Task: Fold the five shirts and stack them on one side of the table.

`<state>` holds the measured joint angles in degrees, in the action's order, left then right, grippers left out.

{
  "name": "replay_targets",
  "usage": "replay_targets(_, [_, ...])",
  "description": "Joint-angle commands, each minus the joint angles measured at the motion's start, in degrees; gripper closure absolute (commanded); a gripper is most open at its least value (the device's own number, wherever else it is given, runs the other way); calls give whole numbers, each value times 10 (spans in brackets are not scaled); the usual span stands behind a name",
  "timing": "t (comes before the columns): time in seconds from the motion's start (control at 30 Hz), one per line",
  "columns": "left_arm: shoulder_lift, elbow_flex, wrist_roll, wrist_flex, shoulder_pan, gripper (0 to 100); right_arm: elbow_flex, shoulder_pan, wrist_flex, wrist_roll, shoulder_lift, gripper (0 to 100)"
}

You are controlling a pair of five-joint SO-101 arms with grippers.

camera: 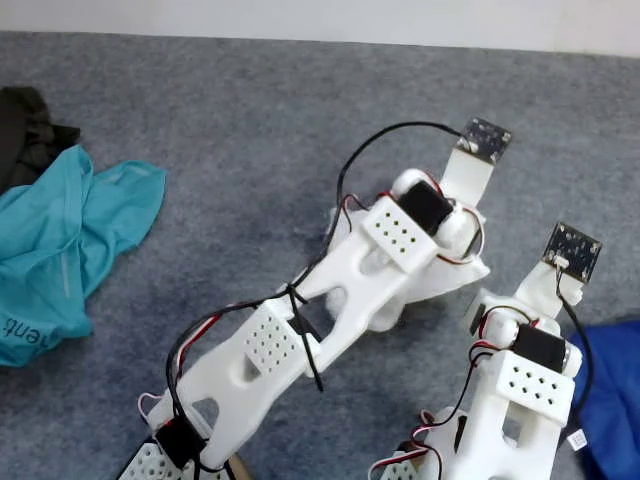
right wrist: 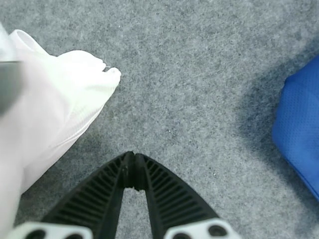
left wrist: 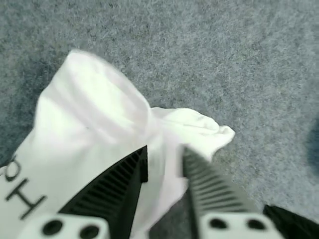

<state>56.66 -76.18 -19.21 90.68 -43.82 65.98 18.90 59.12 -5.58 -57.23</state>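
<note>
**Step in hand:** opening of a fold on the white shirt [left wrist: 89, 129], judged from its crumpled lie; no folded stack is to be seen.

**Left claw** [left wrist: 164, 159]: directly over the white shirt's bunched edge, fingers spread a little, cloth showing in the gap. Whether any fabric is actually caught is hard to tell from this angle.

**Right claw** [right wrist: 130, 157]: pressed together on nothing, over bare counter [camera: 250, 110] just beside the white shirt, on the side toward the blue shirt [right wrist: 299, 129].

**Other stock, placed from the white shirt:**
- Blue shirt: near, beyond the right claw, loose.
- Teal shirt [camera: 70, 240]: well apart, on the opposite side, rumpled.
- Black garment [camera: 25, 125]: farther than the teal shirt and touching it.

**Holding:** all items lie loose, straight on the counter's grey surface.

**Next move calls for:** a firm pinch on one edge, probably the second claw taking a matching corner, then spreading the cloth flat before folding.
</note>
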Motion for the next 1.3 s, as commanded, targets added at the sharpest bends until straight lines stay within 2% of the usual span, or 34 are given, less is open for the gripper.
replay_targets(0.0, [-10,-64,-4,30,-15,617,-29,2,-10,0,-11,993])
replay_targets(0.17, [-11,-166,-3,87,-7,367,-29,2,-10,1,-11,993])
replay_targets(0.3, [-38,-186,-3,104,43,277,-29,2,-10,1,-11,993])
replay_targets(0.5, [-130,-126,-4,105,167,278,-29,5,-29,-2,-11,993])
replay_targets(0.67, [-163,3,-5,105,236,278,-37,-16,-34,-4,-7,993])
replay_targets(0.87, [-183,164,-100,105,236,277,-162,-90,50,-4,17,993])
replay_targets(1.07, [-249,336,-136,103,236,276,-330,-171,124,-25,157,993])
replay_targets(1.17, [-288,415,-141,102,236,276,-385,-224,128,-44,214,993])
replay_targets(1.27, [-317,476,-141,102,237,276,-405,-273,88,-64,239,993])
